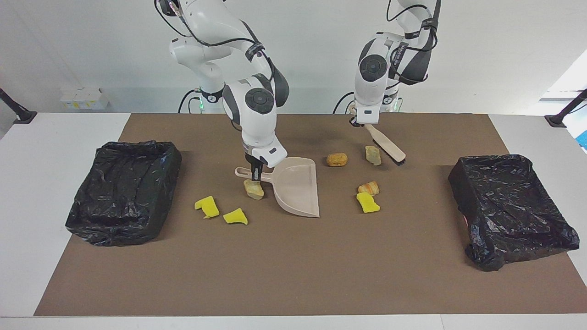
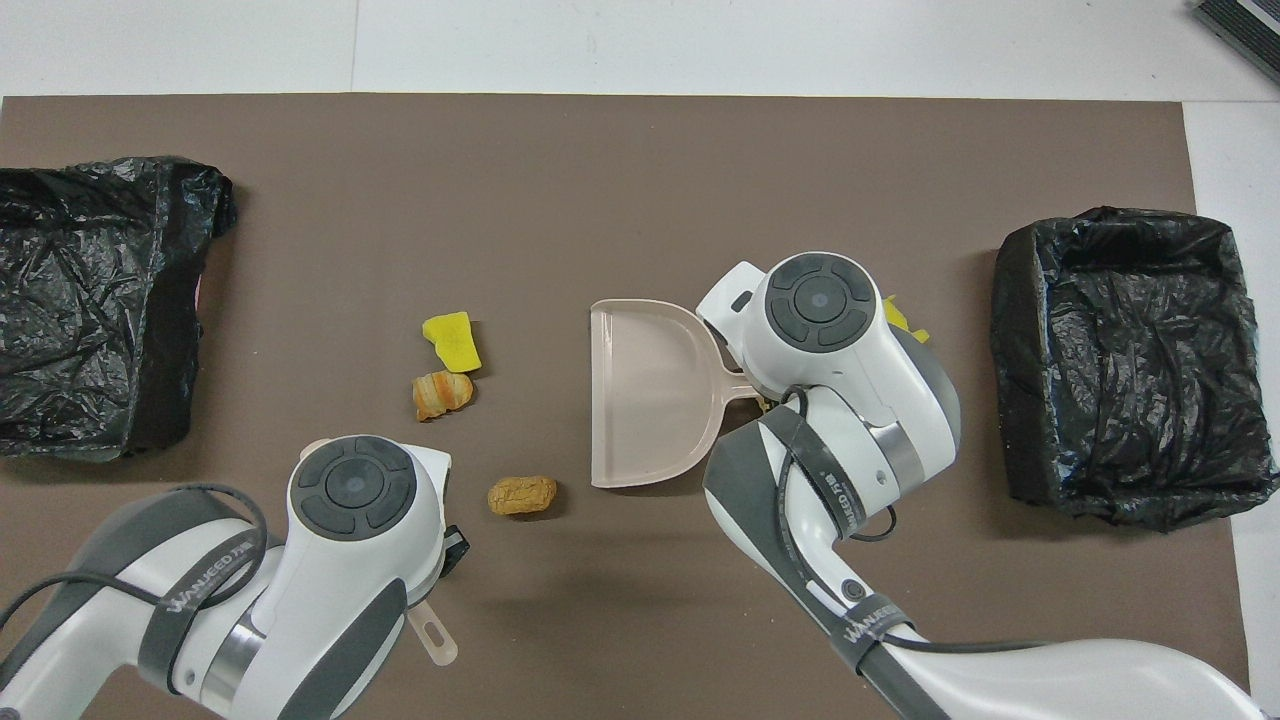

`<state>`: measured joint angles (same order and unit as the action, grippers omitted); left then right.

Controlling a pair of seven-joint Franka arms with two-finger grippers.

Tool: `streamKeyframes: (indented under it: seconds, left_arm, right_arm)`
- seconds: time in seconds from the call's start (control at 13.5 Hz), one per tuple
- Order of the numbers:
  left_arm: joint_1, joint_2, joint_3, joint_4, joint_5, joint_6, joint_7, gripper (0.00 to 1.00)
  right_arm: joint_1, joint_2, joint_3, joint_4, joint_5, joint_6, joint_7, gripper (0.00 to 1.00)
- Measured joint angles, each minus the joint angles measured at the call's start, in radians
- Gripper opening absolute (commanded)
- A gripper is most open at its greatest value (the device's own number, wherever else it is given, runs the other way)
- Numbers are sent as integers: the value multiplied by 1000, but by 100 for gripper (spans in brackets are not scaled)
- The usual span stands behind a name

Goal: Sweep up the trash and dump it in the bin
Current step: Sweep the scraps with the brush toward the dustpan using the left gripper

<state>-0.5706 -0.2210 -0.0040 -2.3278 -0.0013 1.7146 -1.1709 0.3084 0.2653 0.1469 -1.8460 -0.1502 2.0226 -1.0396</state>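
On the brown mat (image 1: 293, 266) covering the counter (image 1: 46, 151), a black-lined bin (image 1: 124, 190) sits at the right arm's end. Beside it lie two yellow sponge pieces (image 1: 207, 206) (image 1: 235, 216) and a tan chunk (image 1: 253, 189) under the dustpan's handle. The right end effector (image 1: 255, 173) is clamped on the handle of the beige dustpan (image 1: 296, 185), whose pan rests on the mat. Toward the left arm's end, a brown bread-like chunk (image 1: 336, 159) and a pale chunk (image 1: 373, 155) lie nearer the robots than a striped roll-shaped scrap (image 1: 368, 187) and a third yellow sponge piece (image 1: 368, 202), which touch each other. The left end effector (image 1: 359, 123) grips the beige hand brush (image 1: 386, 147) by its handle, bristles angled down just beside the pale chunk. A second black-lined bin (image 1: 511, 208) sits at the left arm's end.
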Motion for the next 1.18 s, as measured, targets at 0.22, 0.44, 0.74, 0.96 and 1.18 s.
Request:
streamKeyframes:
  seconds: [0.22, 0.44, 0.74, 0.96, 1.18]
  left_arm:
    - [0, -48, 1, -64, -21, 5, -22, 0]
    - [0, -65, 1, -103, -101, 72, -44, 0]
    - [0, -43, 2, -132, -158, 224, -50, 0]
    - [1, 6, 7, -125, -178, 341, -45, 0]
    - [15, 60, 15, -51, -179, 379, 5, 0]
  right_arm:
    - [0, 0, 0, 0, 0, 0, 2, 0]
    - [0, 0, 0, -1, 0, 0, 2, 0]
    - [-2, 0, -1, -10, 0, 2, 6, 0]
    - [-3, 0, -2, -15, 0, 4, 7, 0]
    - [-3, 0, -2, -15, 0, 4, 8, 0]
